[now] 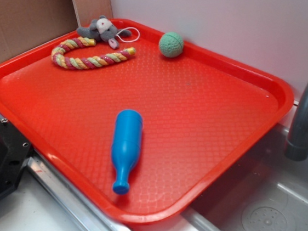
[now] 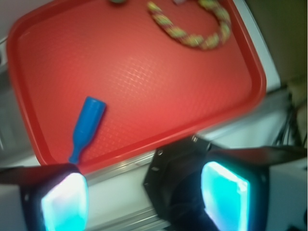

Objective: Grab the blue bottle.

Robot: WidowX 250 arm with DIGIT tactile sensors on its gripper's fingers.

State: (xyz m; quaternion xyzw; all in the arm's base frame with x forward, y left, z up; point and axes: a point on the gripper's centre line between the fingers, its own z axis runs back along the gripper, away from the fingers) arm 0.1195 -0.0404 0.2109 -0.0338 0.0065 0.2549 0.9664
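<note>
— Wrist view: what's your end effector (image 2: 144, 199) doing?
— You'll find it spread wide, holding nothing, off the red tray (image 1: 263, 121). Blue bottle (image 1: 126, 145) lies flat near the tray's front rim, untouched.

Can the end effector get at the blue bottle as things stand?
Probably yes. The blue bottle lies flat on the red tray, apart from the rope toy and green ball. The end effector is open, with nothing between.

In the wrist view we see our tool (image 2: 144, 199) with its two glowing pads (image 2: 65, 202) set wide apart, nothing between them.
</note>
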